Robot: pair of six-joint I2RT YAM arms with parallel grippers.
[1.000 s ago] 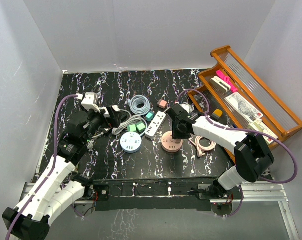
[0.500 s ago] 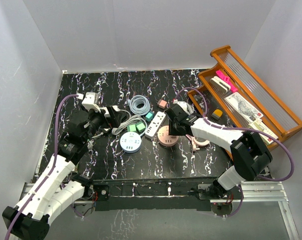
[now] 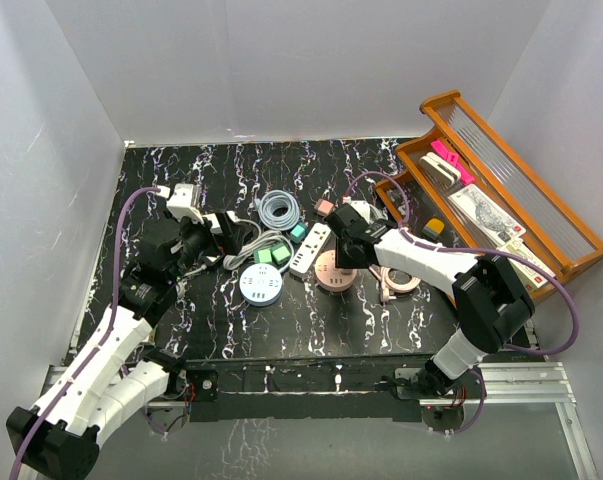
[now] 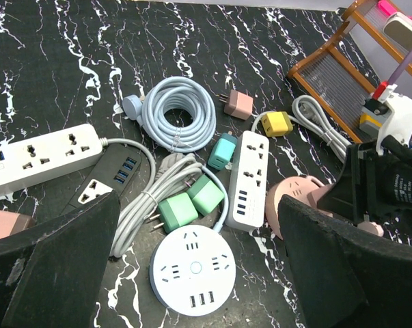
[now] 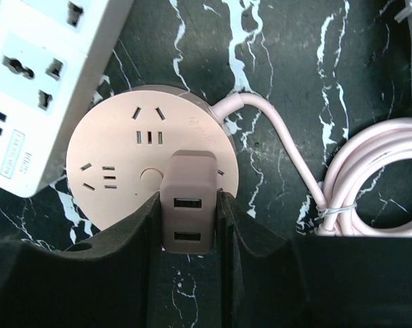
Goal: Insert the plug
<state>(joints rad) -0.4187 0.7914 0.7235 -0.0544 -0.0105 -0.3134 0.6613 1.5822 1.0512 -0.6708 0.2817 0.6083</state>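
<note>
My right gripper [image 3: 347, 250] [image 5: 188, 229] is shut on a pink two-port USB plug [image 5: 187, 212]. It holds the plug upright against the right side of the pink round socket [image 5: 117, 171] [image 3: 333, 274]; the prongs are hidden under the plug. The socket's pink cable [image 5: 369, 178] lies coiled to the right. My left gripper [image 3: 209, 243] [image 4: 199, 232] is open wide and empty, hovering above a white round socket [image 4: 192, 270] and two green plugs [image 4: 188, 205].
A white power strip [image 4: 250, 181] [image 5: 42, 89] lies just left of the pink socket. Nearby are a coiled grey cable [image 4: 178, 113], pink [image 4: 238, 104], teal [image 4: 223, 152] and yellow [image 4: 276, 123] plugs, white [image 4: 42, 154] and black [image 4: 106, 181] strips. A wooden rack [image 3: 501, 190] stands at right.
My right gripper moved a little left and back with the pink plug, and the pink round socket shifted the same way. The left arm barely moved.
</note>
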